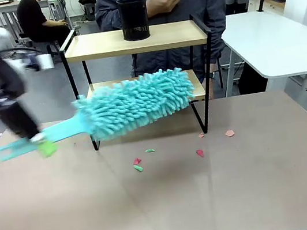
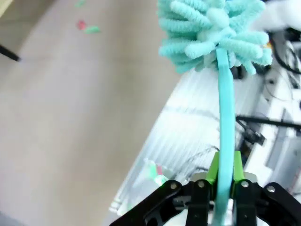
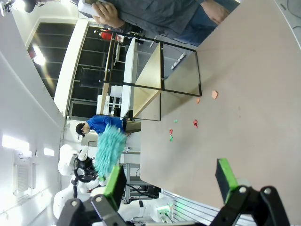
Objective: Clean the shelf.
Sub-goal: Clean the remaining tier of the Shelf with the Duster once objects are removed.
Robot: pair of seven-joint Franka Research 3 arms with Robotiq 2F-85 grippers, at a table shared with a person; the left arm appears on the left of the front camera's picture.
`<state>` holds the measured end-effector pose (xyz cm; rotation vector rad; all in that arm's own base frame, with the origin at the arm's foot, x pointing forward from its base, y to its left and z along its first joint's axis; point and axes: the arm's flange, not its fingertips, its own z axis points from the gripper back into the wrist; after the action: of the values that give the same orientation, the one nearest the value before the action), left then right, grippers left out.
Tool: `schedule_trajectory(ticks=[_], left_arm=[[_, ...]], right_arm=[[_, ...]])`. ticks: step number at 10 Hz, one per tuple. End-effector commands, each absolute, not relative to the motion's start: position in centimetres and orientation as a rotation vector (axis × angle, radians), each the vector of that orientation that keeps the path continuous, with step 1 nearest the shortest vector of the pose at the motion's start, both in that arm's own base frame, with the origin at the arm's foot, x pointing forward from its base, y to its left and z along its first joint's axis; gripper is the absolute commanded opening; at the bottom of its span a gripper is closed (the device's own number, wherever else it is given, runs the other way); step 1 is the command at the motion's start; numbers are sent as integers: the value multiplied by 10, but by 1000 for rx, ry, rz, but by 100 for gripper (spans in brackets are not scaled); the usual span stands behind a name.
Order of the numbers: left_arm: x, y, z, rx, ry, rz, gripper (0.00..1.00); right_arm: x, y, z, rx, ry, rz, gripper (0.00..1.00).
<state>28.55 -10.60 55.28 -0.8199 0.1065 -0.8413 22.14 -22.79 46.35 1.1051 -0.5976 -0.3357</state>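
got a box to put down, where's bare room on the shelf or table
On the shelf, the top board left of the black cup is bare. The table is free on the near side of the paper scraps and right of the shelf. Crowded: the left, where the left gripper holds the duster.

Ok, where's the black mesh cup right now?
In the front view, the black mesh cup stands near the middle of the top board of the shelf, just in front of the person behind it.
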Motion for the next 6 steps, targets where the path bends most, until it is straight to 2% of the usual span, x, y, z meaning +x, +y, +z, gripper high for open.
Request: schedule_trajectory(ticks=[1,2,3,6], left_arm=[[243,-33,572,-957,25,-824,11],[228,0,584,-1037,-68,-784,11],[220,32,591,-1070,-233,-662,11],[228,85,570,-1194,-445,-199,11]], right_arm=[[223,-228,464,1115,-627,-315,100],[223,-228,464,1115,-627,-315,100],[223,-228,464,1115,-627,-315,100],[223,-228,464,1115,-627,-315,100]])
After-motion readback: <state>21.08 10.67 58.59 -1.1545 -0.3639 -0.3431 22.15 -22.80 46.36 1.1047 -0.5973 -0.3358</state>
